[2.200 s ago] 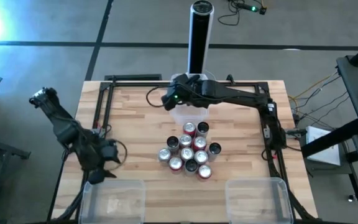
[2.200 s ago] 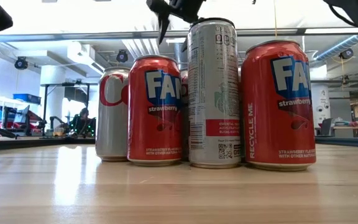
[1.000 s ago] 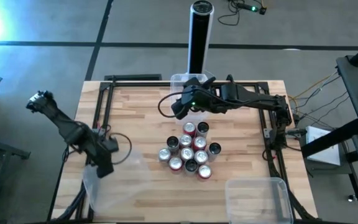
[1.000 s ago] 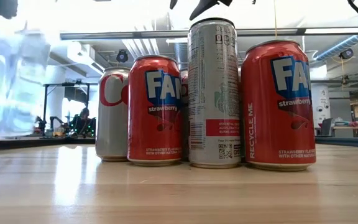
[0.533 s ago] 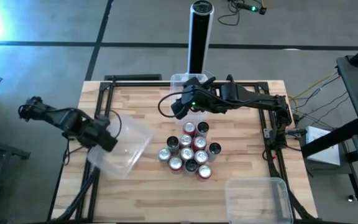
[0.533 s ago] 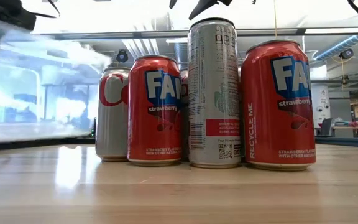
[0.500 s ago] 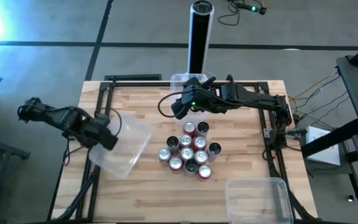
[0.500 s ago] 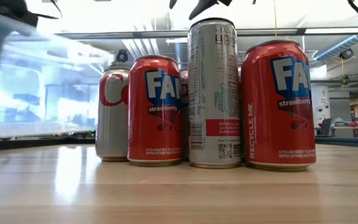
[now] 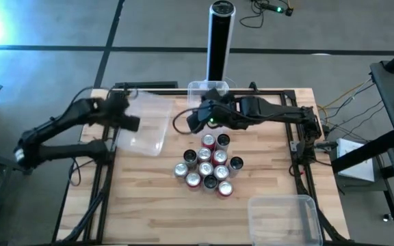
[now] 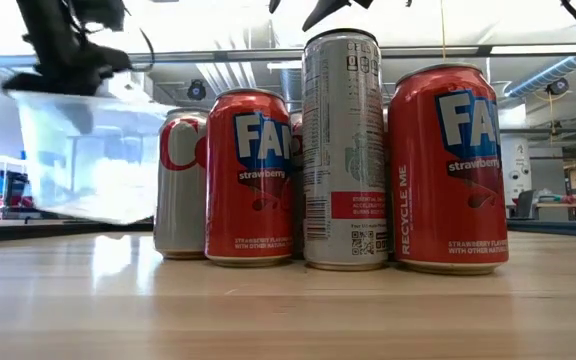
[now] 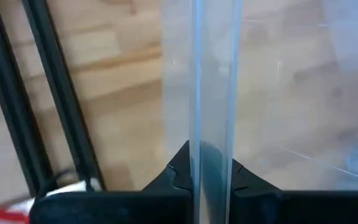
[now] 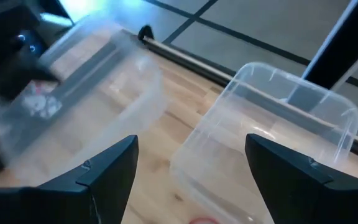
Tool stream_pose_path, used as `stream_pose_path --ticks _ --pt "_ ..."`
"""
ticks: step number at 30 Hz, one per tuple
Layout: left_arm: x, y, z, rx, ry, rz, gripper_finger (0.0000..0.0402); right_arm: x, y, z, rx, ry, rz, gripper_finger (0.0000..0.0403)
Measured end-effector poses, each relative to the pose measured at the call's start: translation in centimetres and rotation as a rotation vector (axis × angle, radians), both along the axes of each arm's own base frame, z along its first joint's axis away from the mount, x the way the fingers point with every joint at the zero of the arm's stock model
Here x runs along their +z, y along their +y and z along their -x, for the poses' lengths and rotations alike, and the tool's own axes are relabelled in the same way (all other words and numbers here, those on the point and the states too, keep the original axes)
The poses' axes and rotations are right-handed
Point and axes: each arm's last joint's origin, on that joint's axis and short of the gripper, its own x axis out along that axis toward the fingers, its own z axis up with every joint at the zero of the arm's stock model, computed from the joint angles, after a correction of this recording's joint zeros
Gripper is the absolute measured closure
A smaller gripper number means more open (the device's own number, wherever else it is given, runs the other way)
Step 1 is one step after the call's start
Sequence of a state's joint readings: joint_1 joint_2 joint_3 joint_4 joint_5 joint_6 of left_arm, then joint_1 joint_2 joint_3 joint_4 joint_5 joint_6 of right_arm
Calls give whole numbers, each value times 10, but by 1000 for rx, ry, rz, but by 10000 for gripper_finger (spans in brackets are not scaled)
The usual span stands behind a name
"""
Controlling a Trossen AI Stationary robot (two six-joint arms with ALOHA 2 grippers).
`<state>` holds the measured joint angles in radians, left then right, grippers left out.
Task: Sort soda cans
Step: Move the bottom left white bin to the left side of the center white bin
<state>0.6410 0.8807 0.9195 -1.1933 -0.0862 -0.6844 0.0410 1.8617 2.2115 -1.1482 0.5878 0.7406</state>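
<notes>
At the far left of the wooden table (image 9: 149, 205), the left gripper (image 9: 130, 123) has its fingers pressed together on the wall of a clear plastic bin (image 9: 146, 123), held in the air above the table's far left part. In the left wrist view the bin's wall (image 11: 211, 93) runs edge-on between the two fingertips (image 11: 178, 169), and the wood behind it shows only as a blur through the plastic. In the low view the bin (image 10: 88, 155) hangs clear of the tabletop, and the gripper above it is partly cut off by the picture's top edge.

In the middle of the table the soda cans (image 9: 209, 164) stand upright in a tight cluster, red, silver and black. The low view shows only the front cans (image 10: 343, 150); the rest are hidden behind them.

Just beyond the cluster the right gripper (image 9: 195, 119) hovers, fingers spread and holding nothing, over a second clear bin (image 9: 207, 92) at the far edge, which the arm partly covers. A third clear bin (image 9: 284, 217) rests at the near right, cut off by the picture's bottom edge.
</notes>
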Motion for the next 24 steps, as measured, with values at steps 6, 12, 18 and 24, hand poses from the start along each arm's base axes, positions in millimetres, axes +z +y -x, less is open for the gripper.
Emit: stream_pose_path --ticks 6,12,18,24 --pt "-11 42 6 71 19 33 401 -3 33 13 44 95 32 84" --pt "-29 74 -2 136 15 97 401 -5 55 21 57 112 5 53" --pt "-42 91 -17 168 -63 168 401 -5 60 25 39 112 -23 46" --pt "-49 97 -21 184 -71 198 401 -6 61 30 20 137 -32 45"
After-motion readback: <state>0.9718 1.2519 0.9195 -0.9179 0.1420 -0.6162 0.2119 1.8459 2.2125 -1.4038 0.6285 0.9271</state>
